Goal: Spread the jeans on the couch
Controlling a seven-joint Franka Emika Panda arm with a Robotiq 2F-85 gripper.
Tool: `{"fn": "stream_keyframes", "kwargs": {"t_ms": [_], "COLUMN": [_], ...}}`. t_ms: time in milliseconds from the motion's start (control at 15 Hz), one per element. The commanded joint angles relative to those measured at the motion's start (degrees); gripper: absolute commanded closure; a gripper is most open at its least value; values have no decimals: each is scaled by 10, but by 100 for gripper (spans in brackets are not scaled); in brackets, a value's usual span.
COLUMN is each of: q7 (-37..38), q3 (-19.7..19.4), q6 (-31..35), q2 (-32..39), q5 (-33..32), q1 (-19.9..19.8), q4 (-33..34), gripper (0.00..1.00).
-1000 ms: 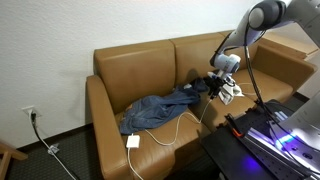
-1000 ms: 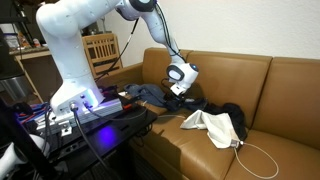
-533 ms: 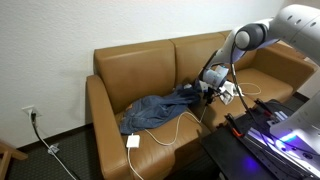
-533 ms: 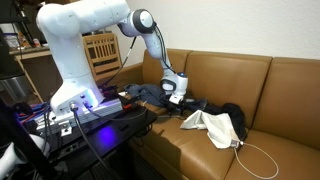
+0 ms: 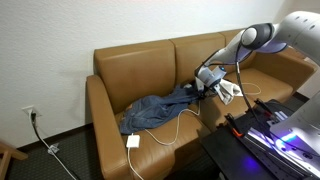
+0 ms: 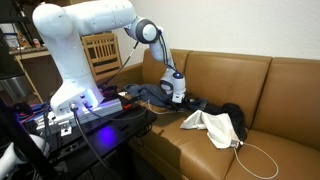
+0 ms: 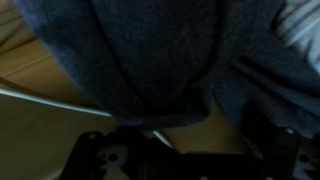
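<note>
end effector: the end effector (image 5: 205,88) has its jaws wide with nothing between them. It sits low at centre right of frame, nose down at the edge of the denim, probably lining up a grasp.
jeans: the jeans (image 5: 160,108) are a rumpled heap on the seat at lower centre, not yet spread. In the wrist view the denim (image 7: 150,50) fills the upper frame, very close.
couch: the couch (image 5: 140,65) has bare seat in front of the heap, room to pull the fabric flat.
white cable: the white cable (image 5: 168,133) loops across the seat front just below the heap to a plug block (image 5: 132,141). It could snag if dragged.
clutter: a white cloth (image 6: 210,125) lies at centre right in an exterior view, limiting room on that side.
</note>
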Motion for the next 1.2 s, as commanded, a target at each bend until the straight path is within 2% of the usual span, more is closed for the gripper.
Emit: {"fn": "stream_keyframes", "kwargs": {"t_ms": [0,200,400,533,600,667,800,867,1000,1133], "q7": [-27,-58,-117,-137,-127,-110,-113,-117,-110,-118], "q3": [26,52,99,106,98,86,83,82,75,80], "q6": [4,-2,-60,-108,-114,-84,-100,-110,-117,-114], "q2": [7,14,8,9,10,16,16,16,16,16], "q5": [0,-4,-23,-28,-24,-17,-10,-9,0,8], "q1": [-26,-59,-108,-123,-118,-94,-99,-101,-94,-96], "q4": [13,23,13,12,15,27,31,33,37,39], "gripper": [0,0,0,0,0,0,2,27,29,42]}}
